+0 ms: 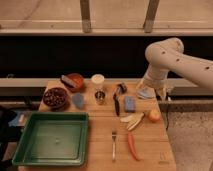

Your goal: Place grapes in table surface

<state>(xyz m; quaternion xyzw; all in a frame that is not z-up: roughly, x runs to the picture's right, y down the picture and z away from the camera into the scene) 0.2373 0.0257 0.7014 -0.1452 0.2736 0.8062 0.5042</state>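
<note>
Behind the table a dark wall band runs under a pale upper ledge with 2 upright posts, and in front of it I have the table surface [100, 125], light wooden planks, filling the middle of my view. The grapes [54, 95] sit as a dark red cluster inside the maroon bowl [55, 107] at the far left of the table, just behind the green tray [52, 114] that takes up the near left corner. Right of that bowl I see an orange bowl [76, 80] with something dark lying in it, a white cup [98, 80], a small metal cup [100, 96] and a blue object [78, 100] just beside the grape bowl. Toward the middle lie a dark-handled brush [117, 98] and a blue sponge [130, 103], with 1 banana [132, 121] and 1 round orange fruit [154, 115] nearer the right edge. A fork [113, 145] and a carrot [132, 146] lie side by side at the front. My white arm [172, 60] bends down from the right, and the gripper [159, 93] hangs at the far right corner of the table, just beside a pale blue cloth [145, 93], well apart from the grapes. Its fingers are spread apart and I see nothing between them.
</note>
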